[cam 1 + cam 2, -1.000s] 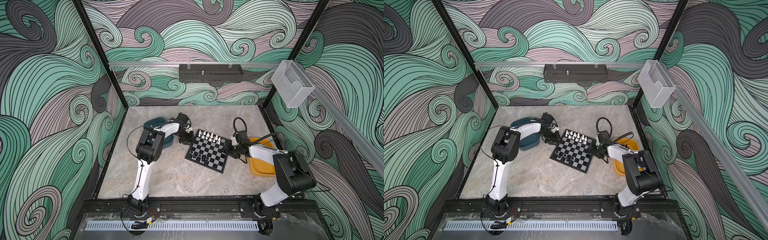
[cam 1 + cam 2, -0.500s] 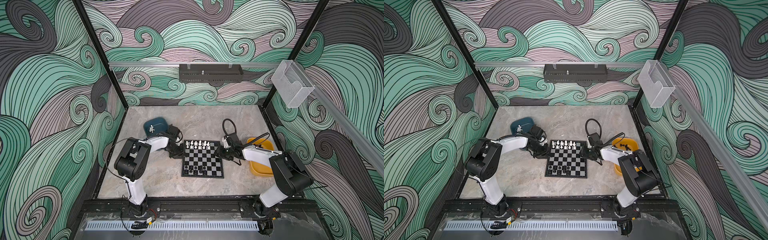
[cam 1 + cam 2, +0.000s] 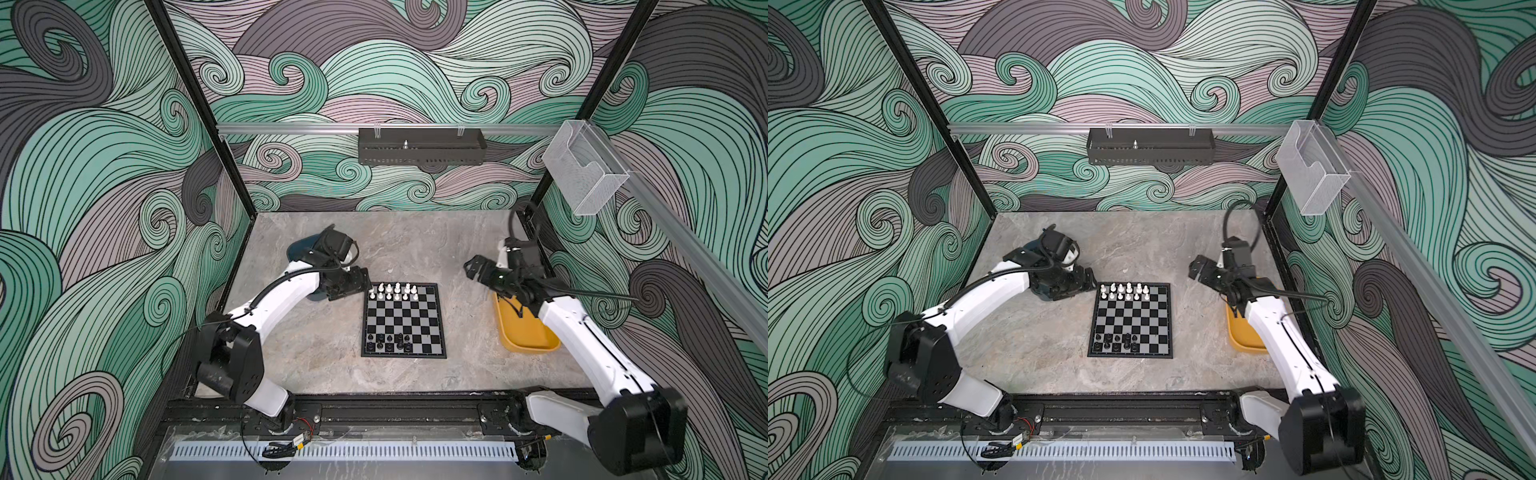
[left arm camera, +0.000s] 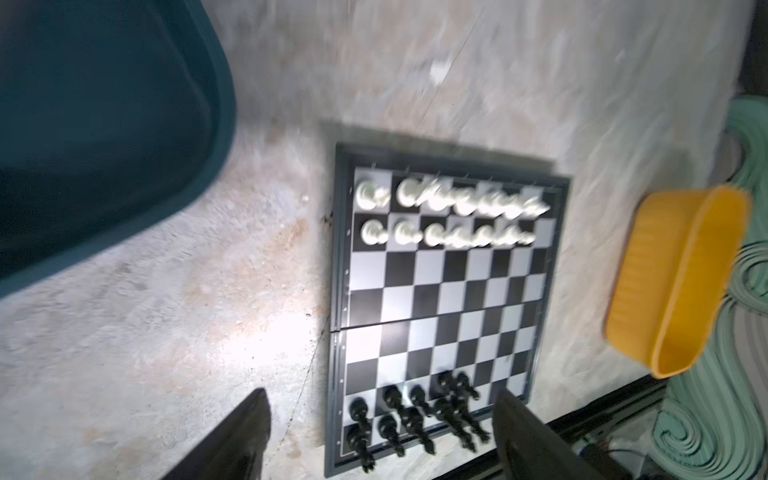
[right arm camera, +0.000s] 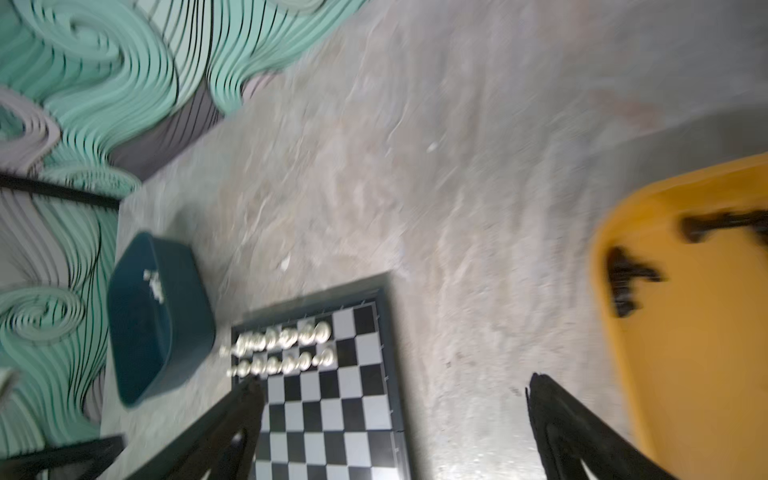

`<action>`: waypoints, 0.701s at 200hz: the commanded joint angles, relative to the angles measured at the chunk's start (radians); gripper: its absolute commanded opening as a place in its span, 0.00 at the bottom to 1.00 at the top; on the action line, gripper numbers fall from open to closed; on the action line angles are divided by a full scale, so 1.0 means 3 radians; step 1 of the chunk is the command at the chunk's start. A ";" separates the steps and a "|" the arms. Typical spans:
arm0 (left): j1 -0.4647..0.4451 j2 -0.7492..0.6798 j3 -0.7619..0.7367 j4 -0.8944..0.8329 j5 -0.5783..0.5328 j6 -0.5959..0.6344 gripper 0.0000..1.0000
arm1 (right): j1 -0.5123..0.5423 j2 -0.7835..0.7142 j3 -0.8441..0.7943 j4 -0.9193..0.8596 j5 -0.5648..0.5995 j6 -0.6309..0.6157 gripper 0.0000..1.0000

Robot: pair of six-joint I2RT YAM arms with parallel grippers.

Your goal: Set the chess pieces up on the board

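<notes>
The board (image 3: pixel 403 320) has black and silver-grey checks in a thin black border, and bears white chess pieces (image 3: pixel 397 287) and black chess pieces (image 3: pixel 400 338). The teal tray (image 4: pixel 104 124) is dark, the yellow tray (image 3: pixel 521 332) mustard, the table (image 3: pixel 415 249) veined grey, and the walls (image 3: pixel 395 75) are mint, mauve and charcoal waves lined in black.

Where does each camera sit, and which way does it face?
Top views: high in front, looking down on the board; left arm, right arm visible.
Left wrist: on that arm, facing board, yellow tray; left gripper visible.
Right wrist: on its arm, facing board, teal tray; right gripper visible.
Shared: all see the board.
</notes>
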 commanded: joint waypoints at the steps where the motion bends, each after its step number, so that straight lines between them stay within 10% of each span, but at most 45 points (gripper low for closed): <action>1: 0.0002 -0.0532 -0.0037 -0.0458 -0.0265 0.0354 0.95 | -0.0403 -0.0151 -0.0253 -0.0620 0.0436 -0.0122 1.00; 34: -0.0004 -0.1361 -0.0686 0.0277 0.0404 0.0562 0.97 | -0.0704 -0.0022 -0.0547 -0.0501 0.0457 -0.0136 0.97; 140: 0.0004 -0.1656 -0.1086 0.0347 0.0170 0.0694 0.98 | -0.0372 0.0831 -0.0667 0.0071 -0.0235 -0.0292 0.64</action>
